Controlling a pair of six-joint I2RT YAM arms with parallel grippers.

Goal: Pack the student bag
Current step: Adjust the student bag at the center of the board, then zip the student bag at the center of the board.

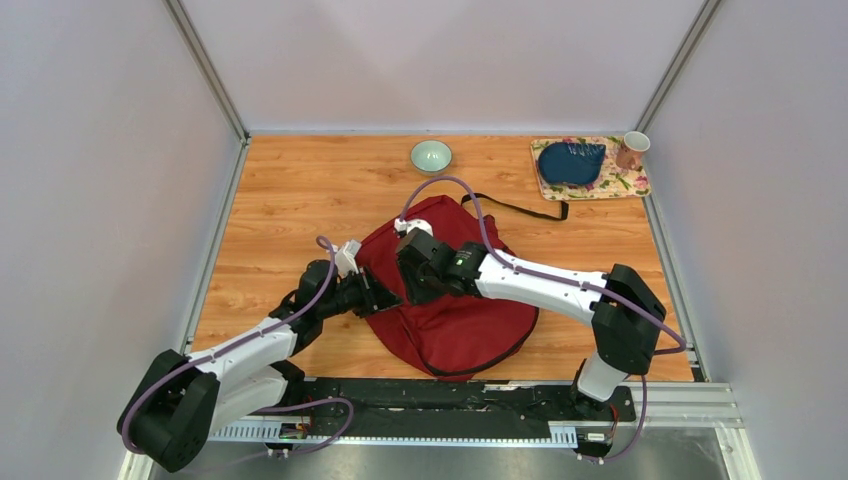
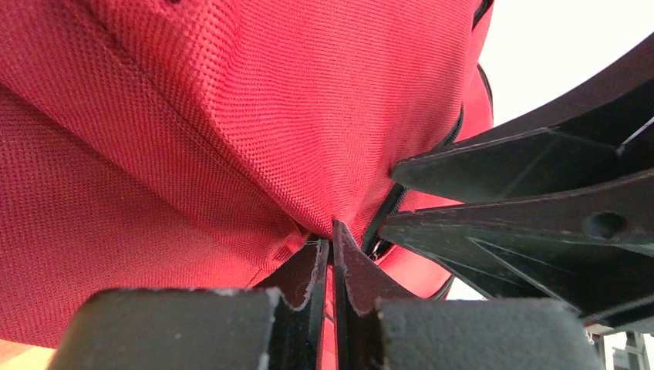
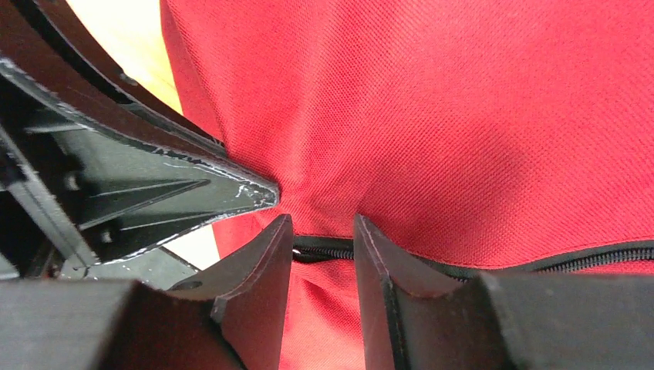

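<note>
The student bag [image 1: 465,330] is a dark red backpack lying flat on the middle of the wooden table [image 1: 290,200]. At the bag's left edge, my left gripper [image 1: 385,297] is shut on a fold of its red fabric [image 2: 231,116] beside the black zipper [image 2: 385,212]. My right gripper [image 1: 412,270] is just right of it, tip to tip with the left one. In the right wrist view the right gripper [image 3: 322,223] stands open, astride the zipper line [image 3: 324,250], with red cloth in the gap. The bag's inside is hidden.
A pale green bowl [image 1: 431,155] sits at the back centre. A floral mat [image 1: 625,185] at the back right carries a dark blue pouch [image 1: 570,162], with a cup [image 1: 631,149] beside it. The bag's black strap [image 1: 520,208] trails toward the mat.
</note>
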